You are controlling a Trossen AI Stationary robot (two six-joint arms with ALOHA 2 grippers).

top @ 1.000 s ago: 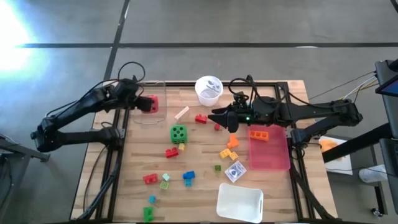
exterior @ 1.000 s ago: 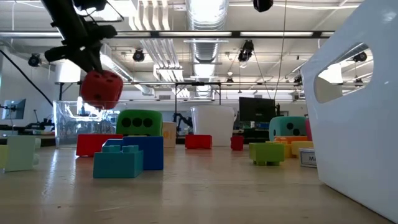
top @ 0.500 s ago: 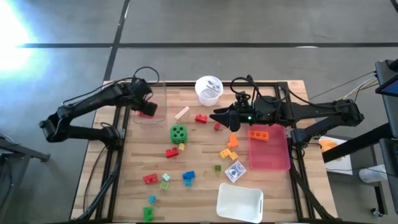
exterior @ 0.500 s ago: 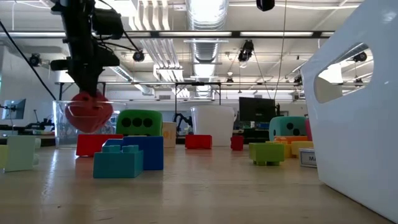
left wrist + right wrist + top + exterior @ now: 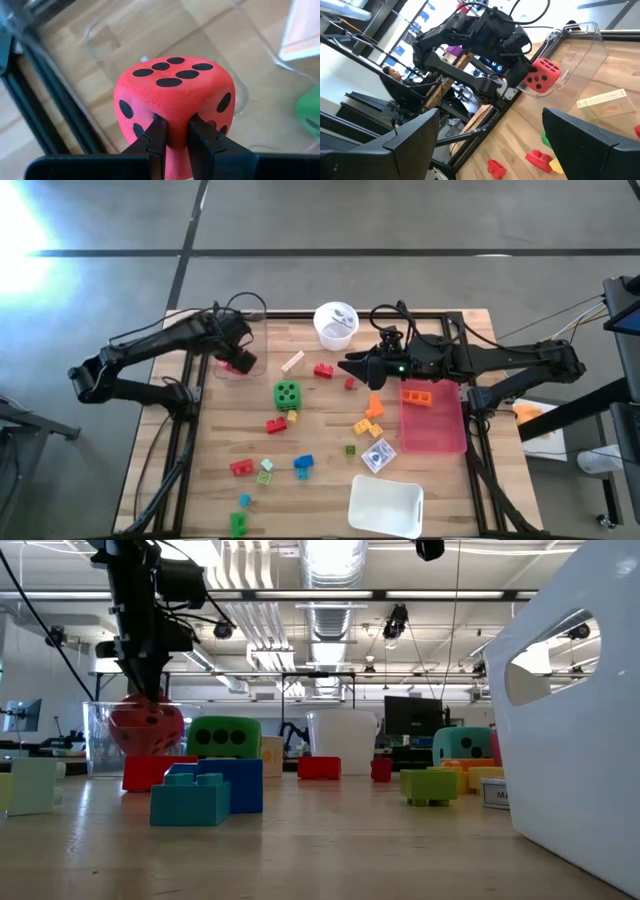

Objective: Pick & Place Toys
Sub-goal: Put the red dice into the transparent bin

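1. Left claw [image 5: 171, 131]: pinching the red die [image 5: 172, 102] between narrow fingers; the left wrist view is showing the fingers pressing into the die's soft face, which no other view reveals.
2. Red die: hanging inside a clear bin [image 5: 240, 350] at the desk's [image 5: 320, 430] far left corner. The high view is giving only a red patch under the arm; the low view [image 5: 147, 725] is showing it low behind the bin's clear wall, and whether it is touching the floor of the bin cannot be told.
3. Right claw [image 5: 347, 364]: hovering over the far middle of the desk, near a red brick [image 5: 323, 370]. The right wrist view is showing its fingers [image 5: 590, 142] standing wide apart with nothing between them.
4. Green die [image 5: 287, 394]: sitting on the desk just in front of the clear bin; in the low view [image 5: 224, 736] it is standing beside the red die.
5. Teal die [image 5: 462, 747]: showing plainly in the low view only, at the right.
6. Small bricks: lying scattered across the desk's middle and near edge in the high view; a blue one [image 5: 206, 791] is filling the low view's foreground.
7. Pink tray [image 5: 433, 420]: carrying an orange brick [image 5: 418, 395], seen from above only.
8. White cup [image 5: 336, 323]: standing at the far edge; white tray [image 5: 385, 505] at the near edge, looming large in the low view.
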